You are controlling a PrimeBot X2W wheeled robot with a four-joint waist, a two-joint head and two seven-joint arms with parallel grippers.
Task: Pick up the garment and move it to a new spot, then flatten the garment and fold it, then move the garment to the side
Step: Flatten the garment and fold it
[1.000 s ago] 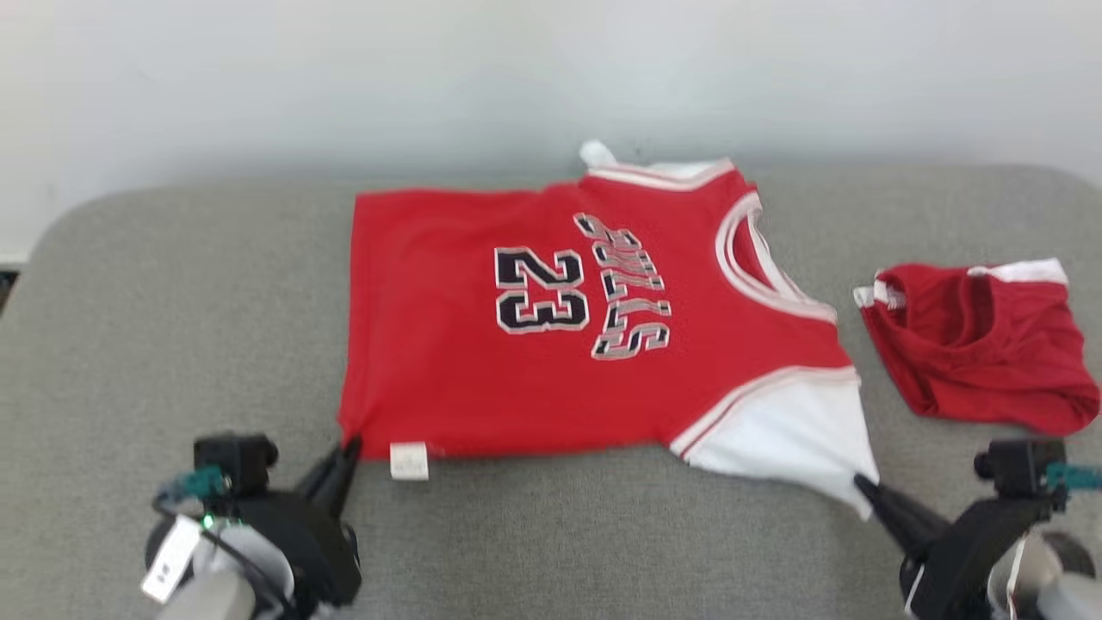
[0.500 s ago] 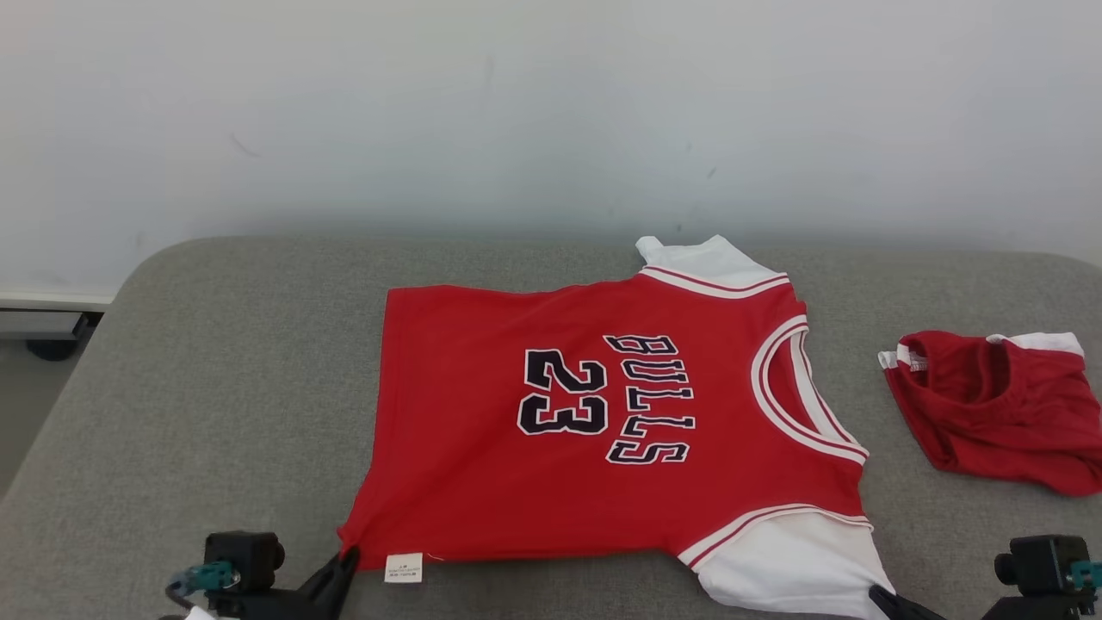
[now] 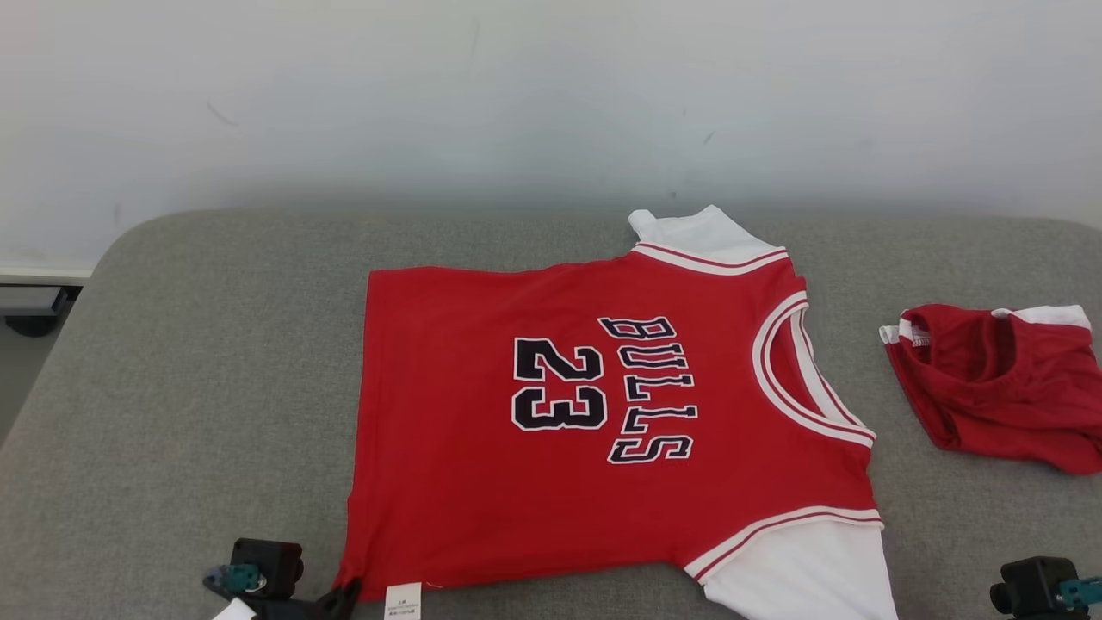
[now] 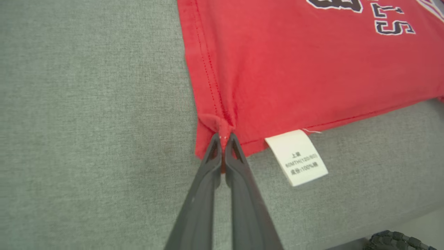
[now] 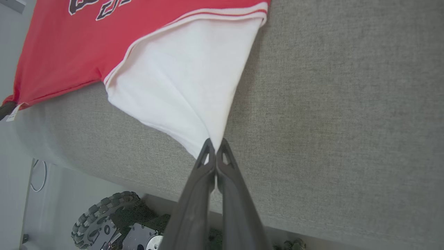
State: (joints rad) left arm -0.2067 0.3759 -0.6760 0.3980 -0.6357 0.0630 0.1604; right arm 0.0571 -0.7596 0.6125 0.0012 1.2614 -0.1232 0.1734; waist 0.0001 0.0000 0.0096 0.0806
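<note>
Lying flat and front side up on the grey woven-fabric cushion [image 3: 189, 387] is the red jersey [image 3: 551, 499] with white sleeves and dark "BULLS 23" lettering. Its neckline points toward the robot's right and its hem toward the left. The jersey's near edge runs close to the cushion's front edge.

The left gripper [image 4: 223, 137] has its two dark fingers pressed together on the jersey's near hem corner, and the red cloth is bunched into a small pucker between the tips. A white rectangular care label [image 4: 296, 156] sticks out from the near side seam just beside those fingers and lies flat on the cushion.

The right gripper [image 5: 215, 143] is likewise clamped narrow, pinching the tip of the near white sleeve [image 5: 180, 80]. The sleeve is drawn out to a point toward the cushion's front edge.

The other white sleeve pokes out along the jersey's far edge. To the jersey's right, apart from it on the same cushion, lies a crumpled pair of red shorts [image 3: 999, 387] with white trim. A plain pale wall [image 3: 516, 86] rises behind the cushion. In the right wrist view, a black treaded wheel [image 5: 100, 215] shows below the cushion's front edge.
</note>
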